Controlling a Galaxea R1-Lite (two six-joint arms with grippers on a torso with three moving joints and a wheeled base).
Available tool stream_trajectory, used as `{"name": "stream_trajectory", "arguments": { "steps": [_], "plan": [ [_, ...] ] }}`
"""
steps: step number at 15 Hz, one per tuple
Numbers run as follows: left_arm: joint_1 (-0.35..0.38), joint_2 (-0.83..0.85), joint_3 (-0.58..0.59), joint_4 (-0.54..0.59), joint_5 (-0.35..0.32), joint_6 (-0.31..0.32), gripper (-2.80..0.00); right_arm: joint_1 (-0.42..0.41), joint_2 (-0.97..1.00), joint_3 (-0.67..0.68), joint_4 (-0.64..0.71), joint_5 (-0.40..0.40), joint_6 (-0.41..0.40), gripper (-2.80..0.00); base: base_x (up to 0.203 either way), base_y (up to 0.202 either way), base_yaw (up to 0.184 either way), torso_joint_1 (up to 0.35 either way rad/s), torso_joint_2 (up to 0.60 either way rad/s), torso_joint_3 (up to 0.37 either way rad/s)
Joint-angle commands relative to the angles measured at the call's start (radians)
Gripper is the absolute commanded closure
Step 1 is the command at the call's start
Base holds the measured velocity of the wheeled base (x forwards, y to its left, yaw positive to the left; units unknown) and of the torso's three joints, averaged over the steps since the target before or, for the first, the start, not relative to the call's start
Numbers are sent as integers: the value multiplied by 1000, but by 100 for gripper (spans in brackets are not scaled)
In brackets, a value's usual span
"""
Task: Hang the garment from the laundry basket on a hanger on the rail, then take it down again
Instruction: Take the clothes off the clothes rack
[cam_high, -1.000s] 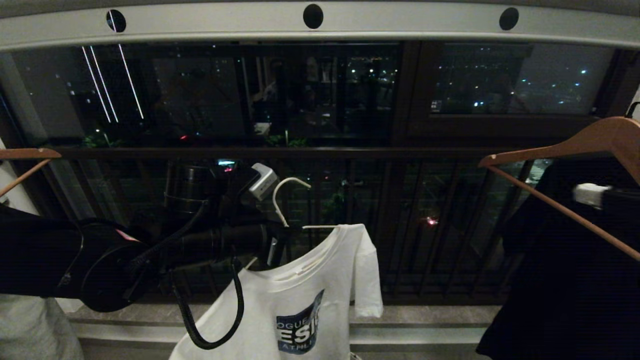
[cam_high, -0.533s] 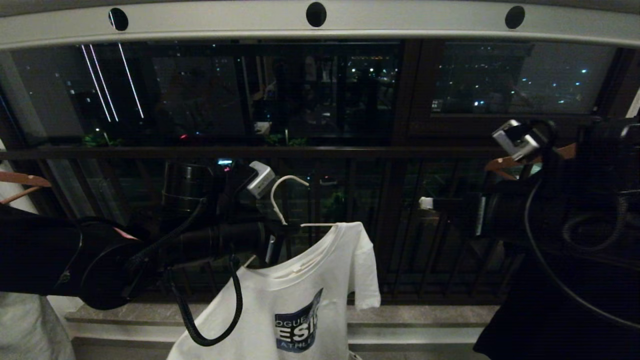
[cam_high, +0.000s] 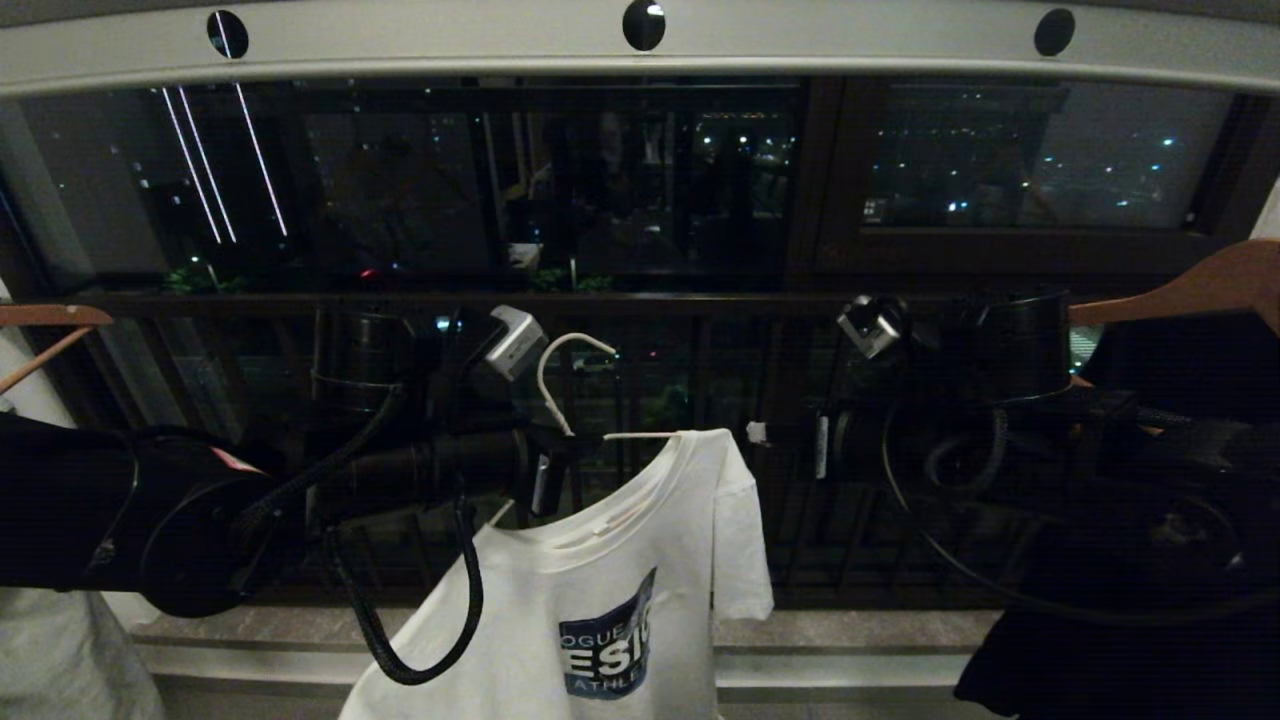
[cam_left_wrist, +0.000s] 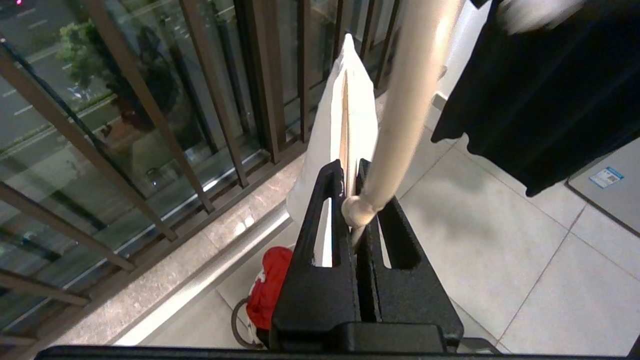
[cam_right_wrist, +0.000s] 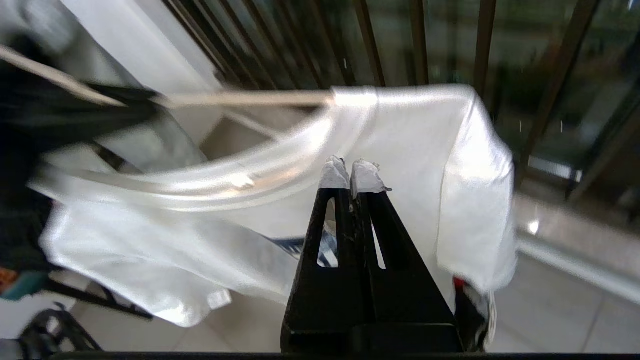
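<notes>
The white T-shirt garment (cam_high: 610, 590) with a dark blue chest graphic hangs partly on the thin white hanger (cam_high: 543, 385), well below the pale grey rail (cam_high: 800, 45) with round holes. My left gripper (cam_high: 560, 460) is shut on the hanger's neck (cam_left_wrist: 352, 210); the hook (cam_left_wrist: 410, 100) looms close in the left wrist view. My right gripper (cam_high: 760, 433), with white-taped tips, is shut and empty, just right of the shirt's shoulder. In the right wrist view this gripper (cam_right_wrist: 352, 172) faces the shirt (cam_right_wrist: 410, 150) and the hanger's bar (cam_right_wrist: 240, 98). The laundry basket (cam_left_wrist: 239, 327) sits on the floor below, holding a red cloth (cam_left_wrist: 267, 290).
A brown wooden hanger (cam_high: 1180, 285) carrying a large black garment (cam_left_wrist: 540, 90) hangs at the right, behind my right arm. Another wooden hanger (cam_high: 50, 315) shows at the left edge. A dark balcony railing (cam_high: 700, 305) and a stone sill (cam_high: 850, 630) run behind the shirt.
My right arm has swung in from the right edge and moved left, its shut gripper now near the shirt's shoulder. The left gripper keeps hold of the hanger in much the same place.
</notes>
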Motion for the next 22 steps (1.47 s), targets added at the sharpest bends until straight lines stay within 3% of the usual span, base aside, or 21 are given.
{"name": "stream_trajectory", "arguments": {
  "steps": [1, 2, 6, 9, 11, 22],
  "plan": [
    [-2, -11, 0, -3, -2, 0, 0, 32, 105, -16, -5, -25, 2, 0, 0, 0, 0, 0, 0, 0],
    [-3, -12, -1, -3, 0, 0, 0, 47, 111, -30, -5, -72, 3, -280, 0, 0, 0, 0, 0, 0],
    [-17, -23, -8, -3, 27, -18, 0, 104, 139, -69, -4, -273, 0, -280, 0, 0, 0, 0, 0, 0],
    [-58, -3, -47, 0, 132, -71, 0, 152, 143, -83, 3, -364, -1, -280, 0, 0, 0, 0, 0, 0],
    [-68, -3, -55, 3, 149, -82, 0, 159, 157, -101, 3, -414, -1, -280, 0, 0, 0, 0, 0, 0],
    [-96, -23, -47, 7, 150, -89, 0, 126, 210, -148, -6, -462, 3, -280, 0, 0, 0, 0, 0, 0]
  ]
}}
